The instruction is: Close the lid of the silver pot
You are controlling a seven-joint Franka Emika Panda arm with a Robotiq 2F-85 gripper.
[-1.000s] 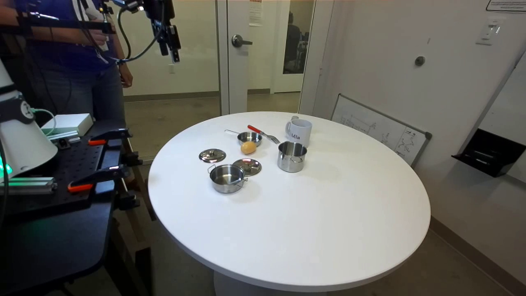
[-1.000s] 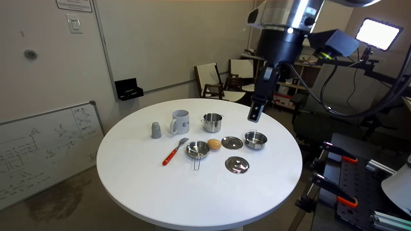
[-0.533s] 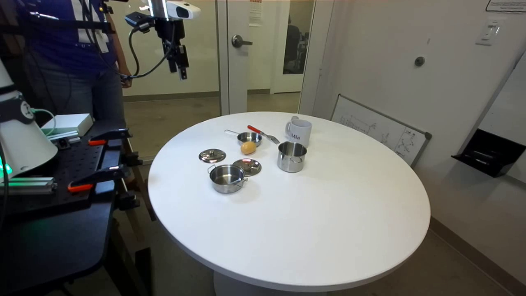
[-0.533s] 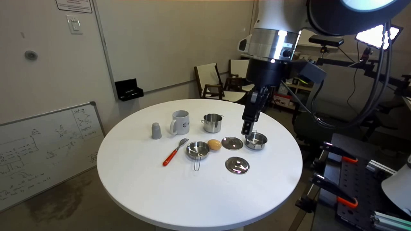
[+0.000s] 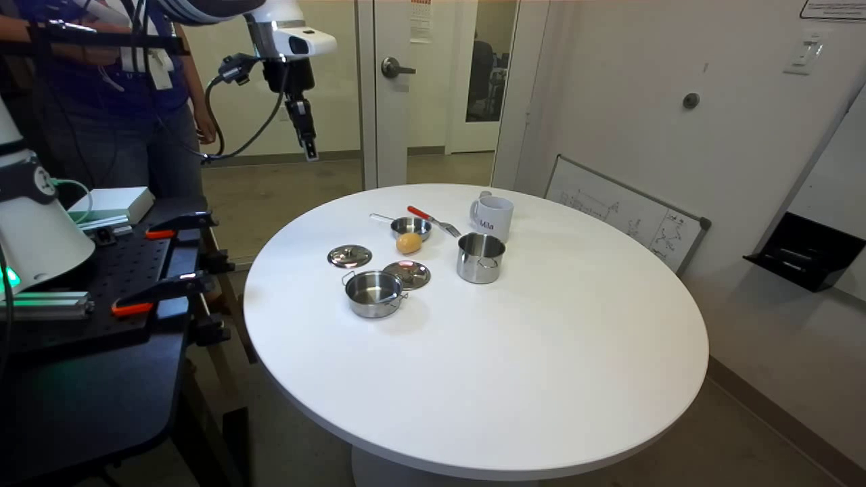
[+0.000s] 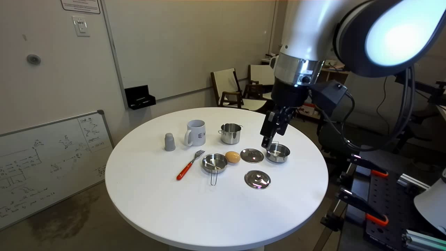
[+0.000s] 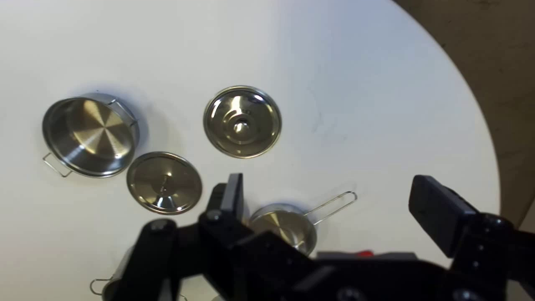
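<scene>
White and round, the table (image 6: 209, 216) is filling the middle of the room, and I am watching it from far away. My robot arm (image 6: 303, 38) is hanging high up. On its end, the gripper (image 7: 334, 202) is leaning a bit, and its fingers (image 7: 436, 215) are standing wide apart, holding nothing. The silver pot (image 6: 230, 135) is standing upright near the mug (image 6: 196, 134), with its top bare. Well apart from it, a shallow pot (image 6: 277, 158) is sitting bare too. Smaller and flat, a lone lid (image 7: 242, 122) is lying by itself, and a side lid (image 7: 164, 183) is lying right beside the shallow pot. I am having no luck telling which one the job is wanting. An egg (image 6: 232, 157) is resting near the side lid, so I am planning to carry high. Smallest of all, a knob (image 7: 241, 126) is sticking up from the lone lid. I am guessing my step is picking up a lid, so I am aiming to stand the gripper straight, go down slowly and pinch right on a knob's middle. I am expecting the shiny metal to slip, so I am planning to squeeze well and hold the lid level all the way to the pot.
</scene>
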